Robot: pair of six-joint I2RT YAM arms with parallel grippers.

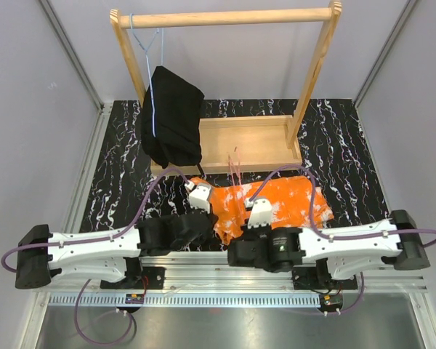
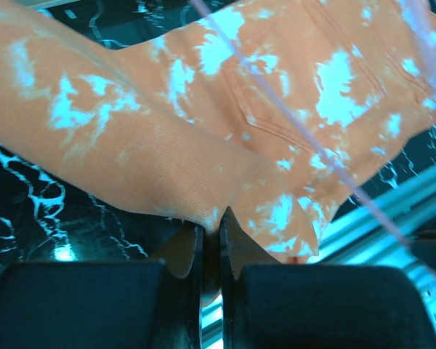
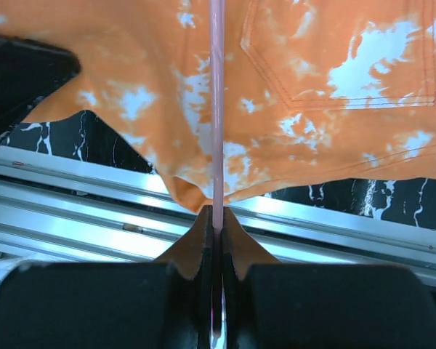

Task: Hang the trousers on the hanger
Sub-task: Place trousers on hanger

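Left hand pinches an edge fold of the trousers; right hand pinches the hanger wire, which crosses over them on the surface. Step: threading. The next move likely draws cloth over the wire.

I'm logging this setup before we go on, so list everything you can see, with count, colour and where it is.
trousers: one, orange with white blotches, lying on the table in front of the rack
hanger: one, pink wire, across the trousers
black garment: one, black, hanging on the blue hanger at the rack's left
blue hanger: one, light blue wire, hooked on the rail's left end
wooden rack: one, pale wood, at the far side of the table
table: one, black with white veins
left tool: one, black, shut on the trousers' edge
right tool: one, black, shut on the hanger's wire
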